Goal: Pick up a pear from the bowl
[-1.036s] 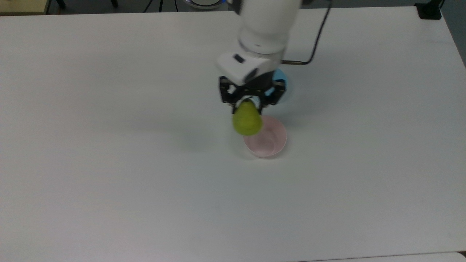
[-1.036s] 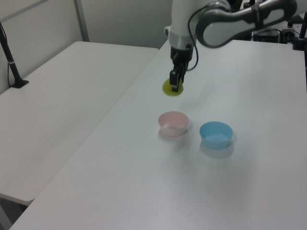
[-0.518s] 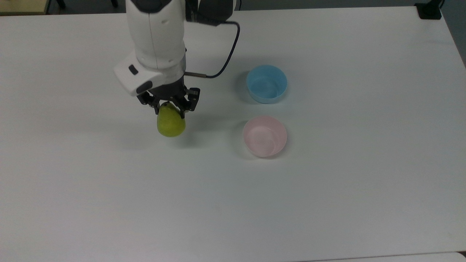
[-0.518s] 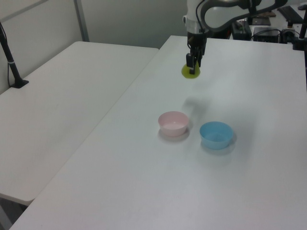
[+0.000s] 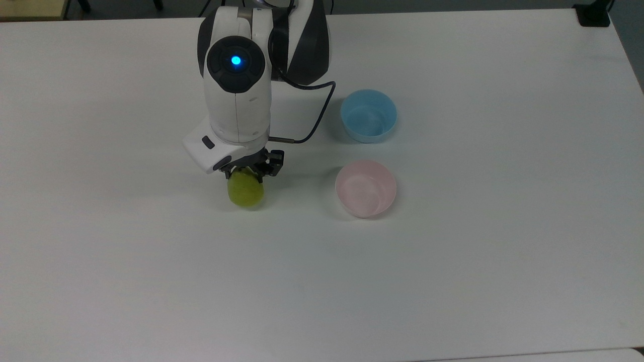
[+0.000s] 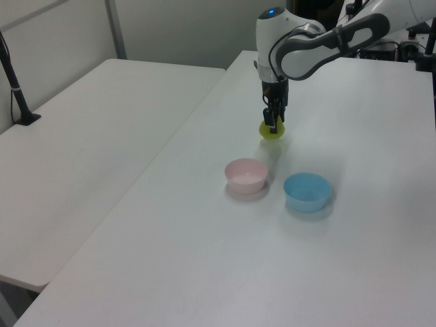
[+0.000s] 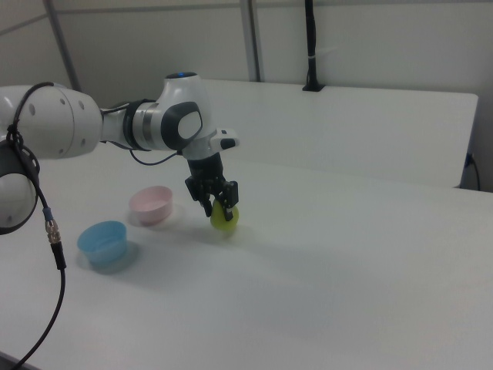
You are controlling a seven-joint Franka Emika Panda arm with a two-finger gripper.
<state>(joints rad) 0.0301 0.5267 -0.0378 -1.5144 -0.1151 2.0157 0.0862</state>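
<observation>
Yellow-green pear point(image 5: 246, 191) is out of the bowl: your gripper point(image 5: 250, 177) is clamped on its upper end, fingers pinching it from both sides. In the right view the pear point(image 7: 225, 218) sits low, at or just above the white table point(image 5: 453, 281); can't tell if it's touching. Pink bowl point(image 5: 366, 188) has nothing in it and sits well to the top view's right of the pear. Light blue bowl point(image 5: 369, 115) is just beyond the pink one, also holding nothing. In the left view the gripper point(image 6: 273, 126) points straight down over the pear point(image 6: 272, 131). Blue indicator light point(image 5: 236, 61) is lit on the arm. No readable text, brand or label on anything you can see.
</observation>
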